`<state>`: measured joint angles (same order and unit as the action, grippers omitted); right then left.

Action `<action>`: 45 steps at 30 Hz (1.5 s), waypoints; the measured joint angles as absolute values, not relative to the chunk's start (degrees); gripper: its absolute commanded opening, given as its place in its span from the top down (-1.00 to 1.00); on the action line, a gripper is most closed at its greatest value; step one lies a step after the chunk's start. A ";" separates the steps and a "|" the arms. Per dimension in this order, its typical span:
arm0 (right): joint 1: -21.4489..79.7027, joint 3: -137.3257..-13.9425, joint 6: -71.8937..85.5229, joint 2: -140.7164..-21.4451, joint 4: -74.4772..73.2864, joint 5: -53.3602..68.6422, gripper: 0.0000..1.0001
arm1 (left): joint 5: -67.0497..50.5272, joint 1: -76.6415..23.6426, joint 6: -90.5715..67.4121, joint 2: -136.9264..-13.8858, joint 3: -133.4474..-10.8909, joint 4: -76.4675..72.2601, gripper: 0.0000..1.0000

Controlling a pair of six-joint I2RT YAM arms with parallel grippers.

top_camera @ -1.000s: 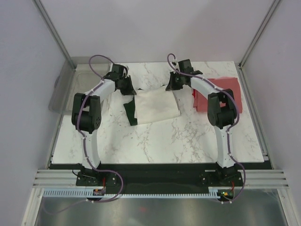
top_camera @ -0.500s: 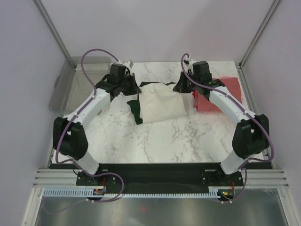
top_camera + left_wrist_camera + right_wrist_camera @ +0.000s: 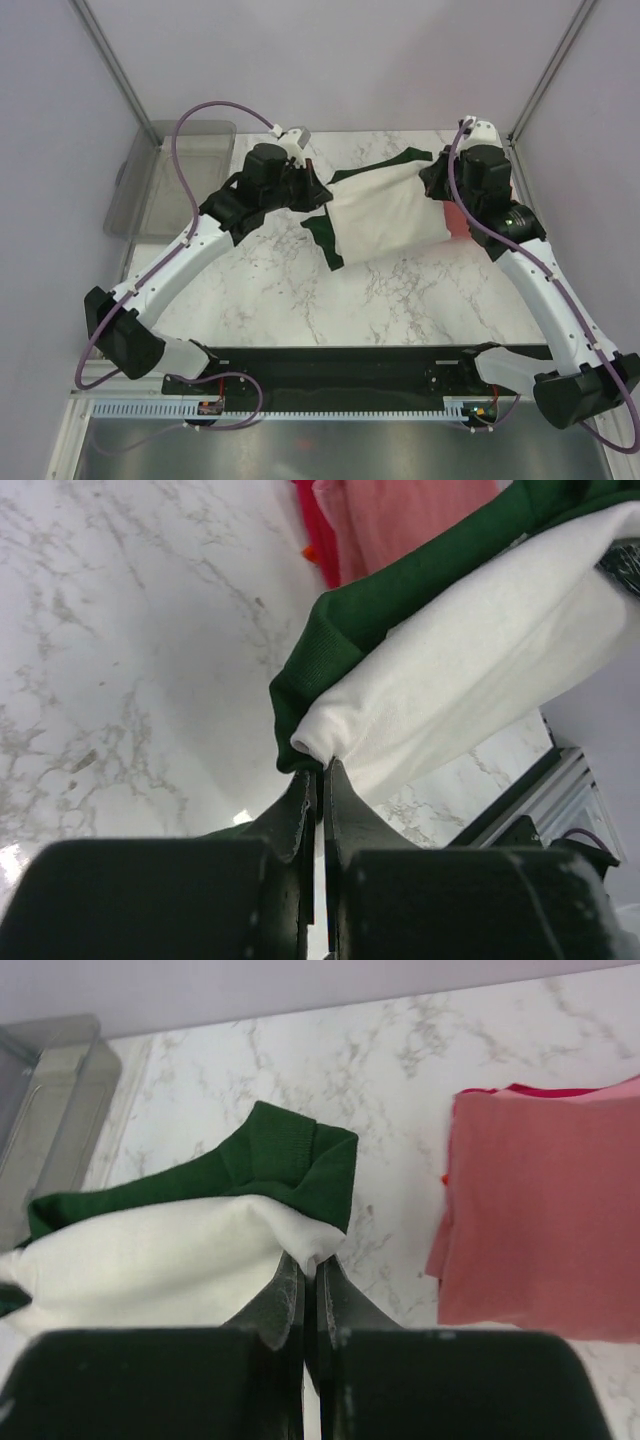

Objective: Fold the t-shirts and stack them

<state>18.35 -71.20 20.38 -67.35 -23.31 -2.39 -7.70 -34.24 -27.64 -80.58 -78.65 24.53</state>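
White marbled tabletop (image 3: 290, 290) fills the overhead view, with pale walls around it and a clear grey bin (image 3: 165, 190) at the far left edge. The cream-white t-shirt (image 3: 385, 208) hangs between my two arms, lifted off the table and stretched sideways. One dark green sleeve (image 3: 326, 236) dangles below its left end.

My left gripper (image 3: 320, 770) is pinched tight on a folded corner of the white cloth, right beside a green cuff. My right gripper (image 3: 308, 1265) is clamped the same way on the opposite corner, just under the other green sleeve. The coral-red t-shirt (image 3: 530, 1210) lies folded flat on the table at the right, close to the raised shirt's right end.

I judge that I am carrying the cream shirt across to lay it on the red one. Each grip holds only a small nip of fabric at the very fingertips. Pulling my arms further apart could tug a corner free and drop that side. The hanging sleeve may drag on the marble and end up bunched beneath the shirt. Lowering one hand ahead of the other would skew the shirt, and brushing the red one could rumple its fold.
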 measured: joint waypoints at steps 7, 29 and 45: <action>13.54 -75.31 21.08 -67.92 -30.70 -13.50 1.00 | -7.38 -42.26 -30.76 -84.18 -81.69 18.44 0.96; -11.14 -79.94 21.28 -74.15 -36.29 -17.45 1.00 | -4.49 -52.58 -31.68 -115.28 -108.84 5.85 0.96; -13.06 -97.25 23.79 -106.87 -25.63 -13.96 -0.54 | -11.20 -41.10 -42.11 -145.21 -138.30 0.34 -0.61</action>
